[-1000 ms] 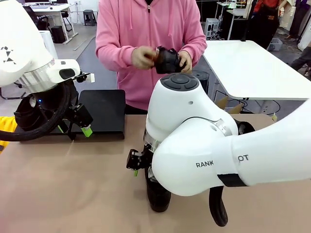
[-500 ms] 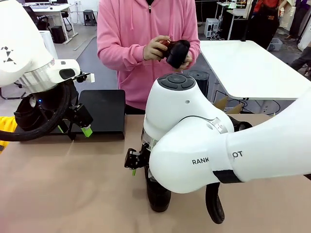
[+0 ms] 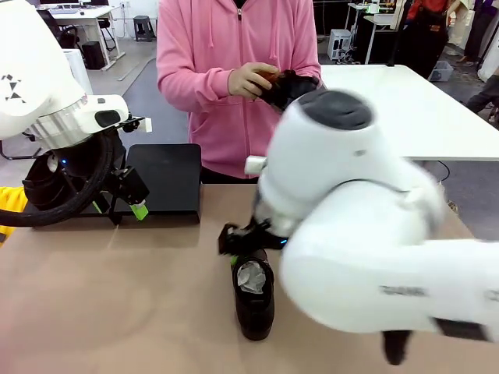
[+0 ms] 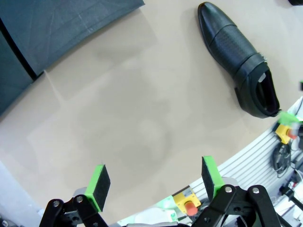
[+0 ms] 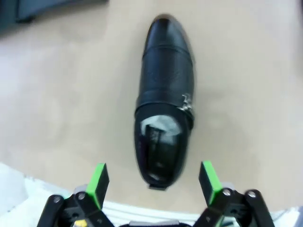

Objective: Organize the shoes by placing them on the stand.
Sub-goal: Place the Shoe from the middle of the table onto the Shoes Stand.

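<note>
The right claw [image 5: 154, 178] hangs spread wide above a black shoe [image 5: 164, 94] lying on the bench [image 5: 61, 94]. The left claw [image 4: 155, 182], also apart and empty, hovers near the stand [image 3: 165, 178]. A person [image 3: 226, 54] holds a second shoe [image 3: 290, 84].

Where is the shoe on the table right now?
In the front view the shoe lies mid-table, directly under the open right gripper, to the right of the stand and nearer the robot.
</note>
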Available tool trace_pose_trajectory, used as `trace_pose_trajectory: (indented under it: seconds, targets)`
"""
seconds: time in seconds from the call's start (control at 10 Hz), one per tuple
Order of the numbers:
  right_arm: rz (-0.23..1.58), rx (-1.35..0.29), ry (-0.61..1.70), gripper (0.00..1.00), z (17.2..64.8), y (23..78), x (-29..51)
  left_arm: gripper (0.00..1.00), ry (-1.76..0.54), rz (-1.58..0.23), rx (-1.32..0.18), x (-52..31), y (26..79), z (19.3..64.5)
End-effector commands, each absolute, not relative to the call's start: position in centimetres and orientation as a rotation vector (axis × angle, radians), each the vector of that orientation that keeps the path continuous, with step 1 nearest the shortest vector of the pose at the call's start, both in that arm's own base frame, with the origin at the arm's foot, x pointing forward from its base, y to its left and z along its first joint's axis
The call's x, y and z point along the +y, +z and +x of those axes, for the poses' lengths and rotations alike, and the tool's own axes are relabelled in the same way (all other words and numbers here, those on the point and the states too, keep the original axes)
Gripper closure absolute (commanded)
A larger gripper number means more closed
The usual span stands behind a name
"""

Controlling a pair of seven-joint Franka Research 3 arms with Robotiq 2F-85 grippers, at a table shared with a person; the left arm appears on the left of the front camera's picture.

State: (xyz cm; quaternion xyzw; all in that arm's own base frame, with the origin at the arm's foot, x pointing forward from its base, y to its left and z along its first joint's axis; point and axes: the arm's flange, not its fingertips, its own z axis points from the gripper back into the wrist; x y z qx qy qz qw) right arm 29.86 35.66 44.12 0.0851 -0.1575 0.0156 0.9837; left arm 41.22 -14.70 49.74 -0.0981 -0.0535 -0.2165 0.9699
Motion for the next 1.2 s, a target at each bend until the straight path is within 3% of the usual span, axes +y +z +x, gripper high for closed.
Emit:
trace_pose_trajectory:
  seconds: [0.0,0.2,0.4,0.6,0.8,0.9,1.0,1.1]
  targets:
    - [0.201,-0.389,-0.043,0.0,29.5,46.6,29.3,0.0,-0.437,-0.198,-0.108,-14.7,49.7,41.2]
    - [0.15,-0.355,-0.181,0.0,30.9,46.2,24.8,0.0,-0.435,-0.137,-0.076,-18.7,48.0,40.3]
    - [0.08,-0.305,-0.305,0.0,32.7,44.0,22.6,0.0,-0.522,-0.185,-0.036,-24.6,46.6,37.6]
    - [0.082,-0.247,-0.369,0.0,33.9,42.4,21.3,0.0,-0.327,-0.284,0.031,-28.1,46.1,35.1]
    - [0.069,-0.196,-0.435,0.0,34.8,40.7,20.1,0.0,-0.185,-0.212,0.009,-29.6,46.2,34.7]
    - [0.051,-0.184,-0.481,0.0,34.9,40.2,19.7,0.0,-0.119,-0.195,-0.099,-28.6,46.9,35.8]
    - [0.05,-0.223,-0.378,0.0,34.5,41.0,19.7,0.0,-0.278,-0.234,0.033,-30.0,45.9,34.0]
    - [0.05,-0.223,-0.378,0.0,34.5,41.0,19.7,0.0,-0.278,-0.234,0.033,-30.0,45.9,34.0]
